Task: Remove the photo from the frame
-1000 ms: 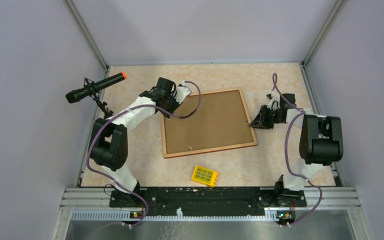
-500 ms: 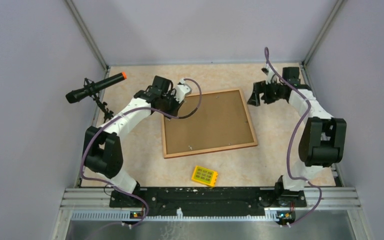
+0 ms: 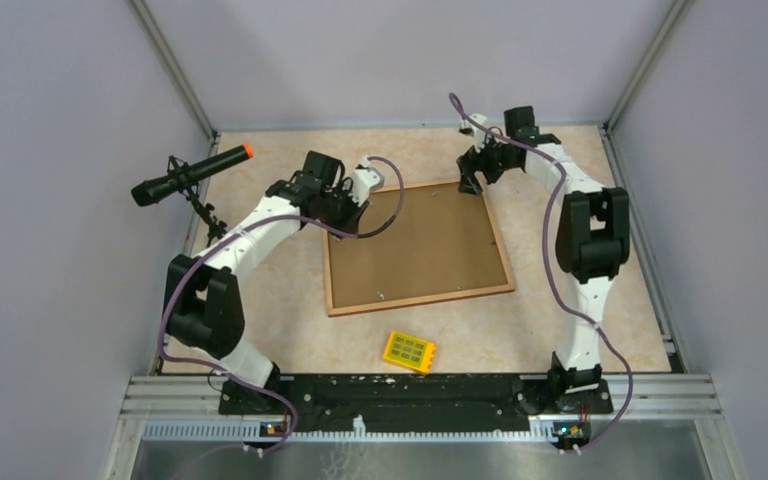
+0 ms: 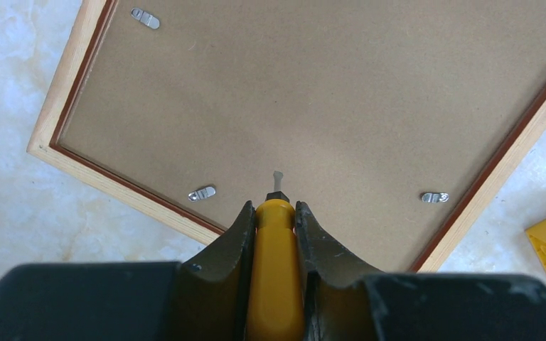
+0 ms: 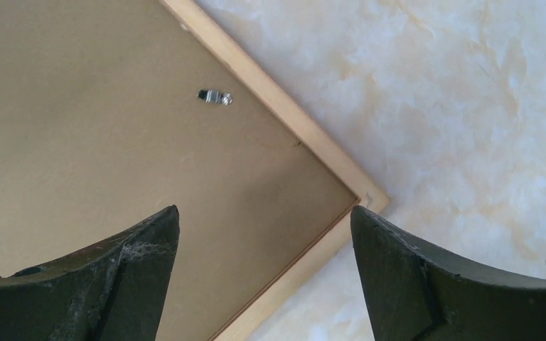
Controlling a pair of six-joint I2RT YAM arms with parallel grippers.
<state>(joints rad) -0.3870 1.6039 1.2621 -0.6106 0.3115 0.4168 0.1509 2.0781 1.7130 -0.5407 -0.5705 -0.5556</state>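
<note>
My left gripper (image 4: 274, 213) is clamped on the yellow handle of a screwdriver (image 4: 275, 277), jaws snug on both sides. Its flat tip (image 4: 277, 177) points at the brown backing board (image 4: 341, 92) just inside the frame's (image 4: 106, 176) wooden rim; I cannot tell whether it touches the board. The tip sits between two metal turn clips, one near on its left (image 4: 202, 192) and one farther off on its right (image 4: 434, 197), with a third (image 4: 146, 17) along the adjoining side. My right gripper (image 5: 264, 209) is spread wide and holds nothing, hanging over the frame's far right corner (image 5: 370, 199), where another clip (image 5: 215, 96) shows on the board. The frame lies face down on the marbled table (image 5: 469, 106), so the photo is out of sight; I take it to be under the backing. As I read it, the step in hand is swivelling the clips off the board. I would slide the blade sideways to the nearer clip and catch its free end low and flat. Then I would push it round gently so the tip neither skates off nor gouges the fibreboard. The right gripper could press down on the corner rim to stop the frame turning under that push. The yellow block (image 3: 409, 352) is well apart, near my bases.
</note>
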